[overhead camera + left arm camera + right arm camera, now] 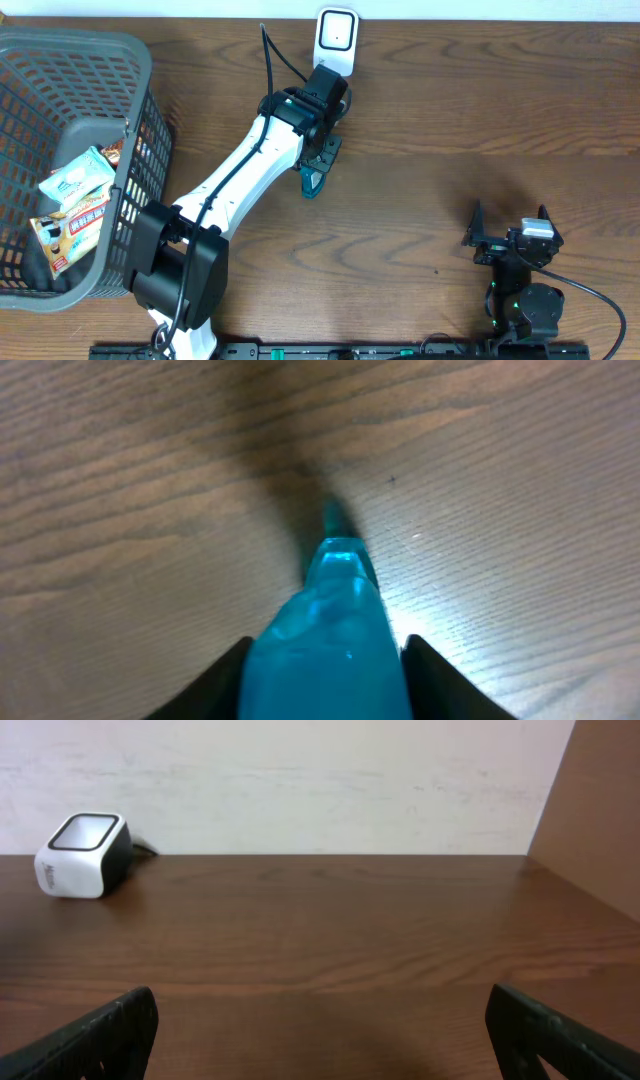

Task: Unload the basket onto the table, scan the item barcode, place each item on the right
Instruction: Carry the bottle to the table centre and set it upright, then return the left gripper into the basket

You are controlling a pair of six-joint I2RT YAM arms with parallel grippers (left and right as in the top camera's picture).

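From above, I am seeing my left claw point(320, 160) hanging near the scanner point(337, 38). Up close, the teal item point(325, 620) is sitting longways between its fingers point(220, 682), tip pointing away at the surface point(120, 510); squeezing or not, I cannot tell. My right claw point(322, 1002) is resting wide open, farther from the scanner.

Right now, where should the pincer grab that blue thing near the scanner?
Probably the wide body of the blue item, not its narrow tip: the tip tapers and could slip out. Come from above and from the wide end, with one finger on each long side, which is how the left pincer straddles it now. The scanner stands just beyond.
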